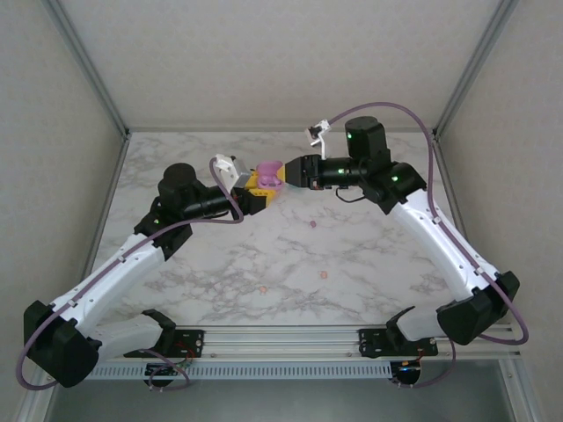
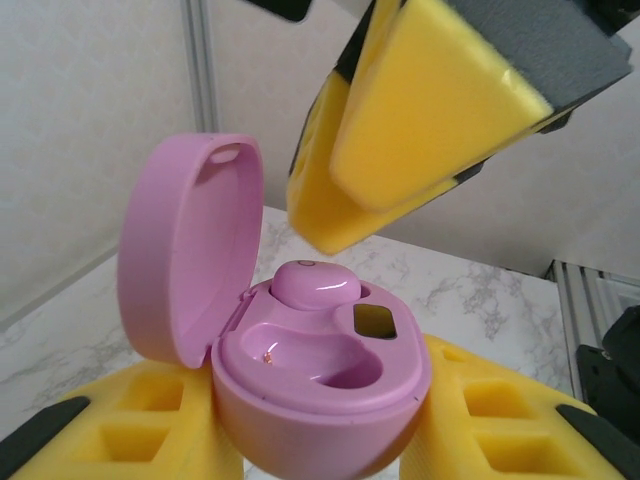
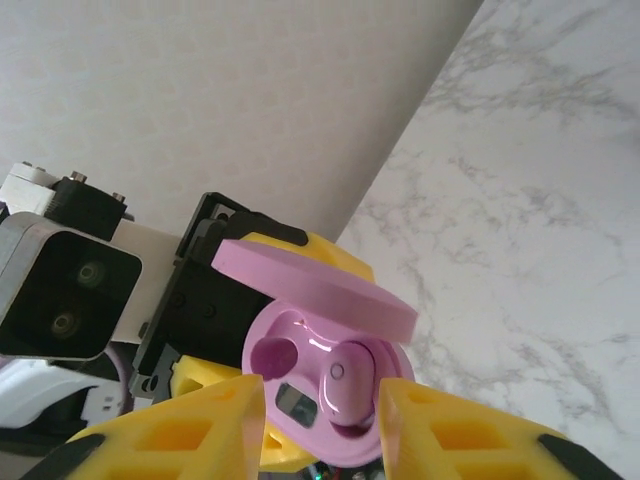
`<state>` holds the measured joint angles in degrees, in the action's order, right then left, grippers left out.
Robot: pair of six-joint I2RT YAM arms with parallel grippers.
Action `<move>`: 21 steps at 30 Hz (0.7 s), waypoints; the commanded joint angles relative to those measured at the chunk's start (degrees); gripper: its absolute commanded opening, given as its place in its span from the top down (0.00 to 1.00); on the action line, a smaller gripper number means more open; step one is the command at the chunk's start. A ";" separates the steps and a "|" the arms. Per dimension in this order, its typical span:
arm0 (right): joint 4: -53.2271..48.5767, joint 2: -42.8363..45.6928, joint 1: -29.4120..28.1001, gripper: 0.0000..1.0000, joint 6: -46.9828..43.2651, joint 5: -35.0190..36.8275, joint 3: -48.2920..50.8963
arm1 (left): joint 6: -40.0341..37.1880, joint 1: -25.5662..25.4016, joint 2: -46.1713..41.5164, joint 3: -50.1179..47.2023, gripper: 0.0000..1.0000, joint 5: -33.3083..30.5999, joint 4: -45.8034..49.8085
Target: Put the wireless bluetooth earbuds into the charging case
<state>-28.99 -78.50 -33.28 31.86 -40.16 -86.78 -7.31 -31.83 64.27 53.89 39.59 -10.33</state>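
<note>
Plastic, smooth and glossy pink-purple, forms the oval charging case [image 2: 320, 390], whose rounded lid [image 2: 185, 250] stands hinged open. One pebble-shaped earbud [image 2: 315, 285] of the same colour sits in one moulded well. The well beside it lies open, next to a small dark window. The left gripper [image 2: 320, 445], padded with yellow foam cut in square pockets, pinches the case from both sides over the white, grey-veined marble table [image 1: 352, 255]. The right gripper [image 3: 320, 420], with the same yellow foam wedges, hangs just over the open case, slightly spread with nothing between its pads. Tiny orange-pink specks [image 1: 324, 275] lie on the table nearer the arm bases, too small to identify.
</note>
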 commanded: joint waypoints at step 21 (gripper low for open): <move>-10.60 -18.41 11.05 0.59 0.37 22.75 10.82 | 1.82 -0.60 -8.93 -1.82 0.80 -10.41 -0.04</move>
<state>-39.44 -94.52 -21.87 32.32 -13.85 -75.22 -6.17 -31.83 56.93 51.99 30.50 -10.35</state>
